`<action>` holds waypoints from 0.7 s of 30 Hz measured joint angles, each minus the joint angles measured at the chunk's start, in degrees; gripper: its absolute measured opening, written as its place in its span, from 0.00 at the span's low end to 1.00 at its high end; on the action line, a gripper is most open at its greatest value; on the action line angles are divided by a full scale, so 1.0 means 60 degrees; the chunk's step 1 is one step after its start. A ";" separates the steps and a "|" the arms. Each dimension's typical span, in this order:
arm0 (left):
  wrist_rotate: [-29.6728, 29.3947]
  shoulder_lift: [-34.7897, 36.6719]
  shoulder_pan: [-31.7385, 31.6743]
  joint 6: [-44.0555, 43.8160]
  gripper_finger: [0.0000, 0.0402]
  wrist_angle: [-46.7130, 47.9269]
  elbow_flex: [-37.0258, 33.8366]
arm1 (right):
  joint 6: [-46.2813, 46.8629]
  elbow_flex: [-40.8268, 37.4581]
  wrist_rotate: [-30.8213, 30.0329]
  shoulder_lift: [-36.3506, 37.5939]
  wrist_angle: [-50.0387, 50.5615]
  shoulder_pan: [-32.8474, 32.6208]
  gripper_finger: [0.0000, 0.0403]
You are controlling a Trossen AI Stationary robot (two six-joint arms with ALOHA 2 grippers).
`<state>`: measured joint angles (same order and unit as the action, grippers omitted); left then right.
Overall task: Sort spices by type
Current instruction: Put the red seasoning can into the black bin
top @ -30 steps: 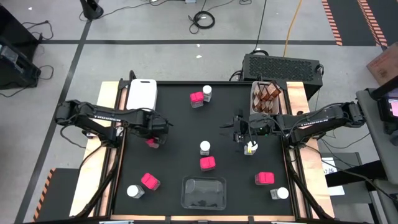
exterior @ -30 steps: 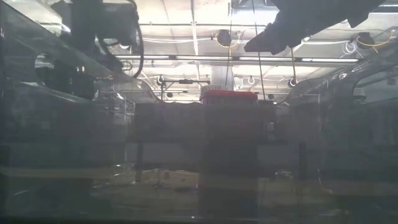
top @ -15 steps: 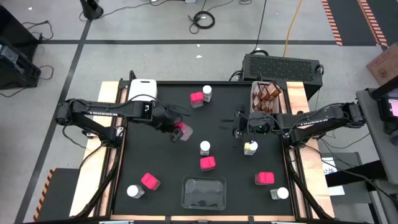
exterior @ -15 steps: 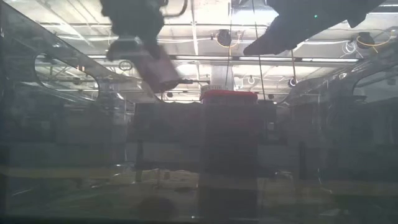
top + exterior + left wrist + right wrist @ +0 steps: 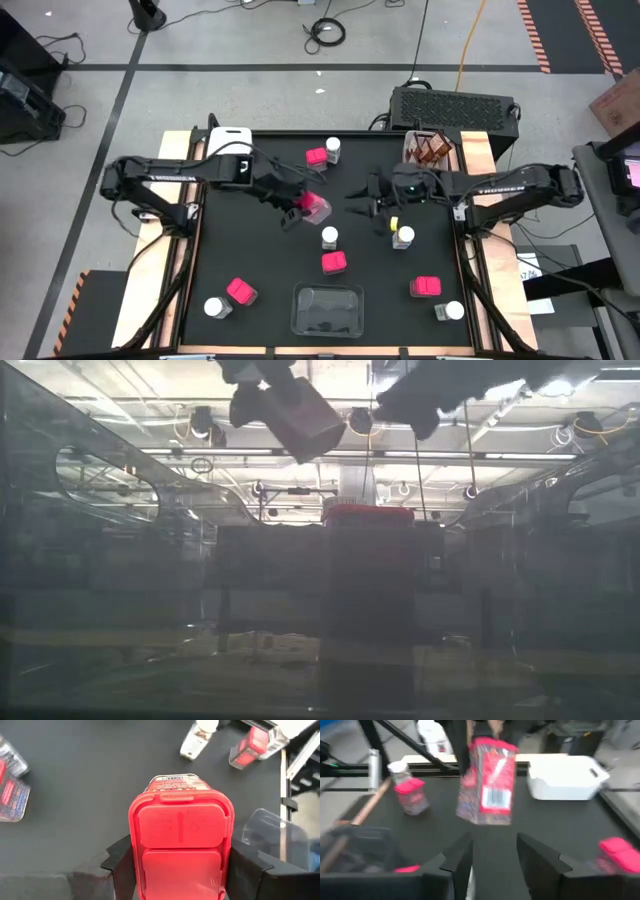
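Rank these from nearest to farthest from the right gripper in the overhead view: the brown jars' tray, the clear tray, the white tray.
From the right gripper:
1. Brown jars' tray, at the back right.
2. Clear tray, at the front edge.
3. White tray, at the back left corner.

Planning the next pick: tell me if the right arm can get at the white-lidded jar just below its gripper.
Probably yes. The right gripper hangs open and empty above the mat, and the white-lidded jar stands alone, nothing between them. The left gripper, shut on a pink box, stays clear.
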<state>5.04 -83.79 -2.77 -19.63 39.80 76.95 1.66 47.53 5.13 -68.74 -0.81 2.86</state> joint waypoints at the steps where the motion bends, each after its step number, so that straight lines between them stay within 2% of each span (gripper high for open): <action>1: 0.0007 -0.0181 0.0037 0.0192 0.57 0.0220 0.0185 | 0.0182 0.0263 0.0202 -0.0156 0.0192 0.0021 0.41; 5: 0.0019 -0.0893 0.0129 0.0971 0.57 0.0879 0.0825 | 0.0729 0.1423 0.0914 -0.0939 0.1255 0.0033 0.55; 9: -0.0043 -0.1225 0.0234 0.1644 0.57 0.1030 0.1051 | 0.0597 0.2460 0.0985 -0.1825 0.2668 0.0050 0.72; 13: -0.0054 -0.1368 0.0263 0.1955 0.57 0.0974 0.1106 | 0.0374 0.3033 0.0984 -0.2575 0.2814 0.0050 0.86; 17: -0.0175 -0.1365 0.0319 0.2264 0.57 0.0886 0.1106 | 0.0259 0.3115 0.0961 -0.3019 0.2504 0.0050 0.92; 21: -0.0196 -0.1365 0.0415 0.2518 0.57 0.0694 0.1106 | 0.0129 0.3115 0.0957 -0.3329 0.1653 0.0050 0.94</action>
<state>3.86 -91.98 -0.28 -4.52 43.97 83.59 2.44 66.22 10.87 -88.71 9.11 3.16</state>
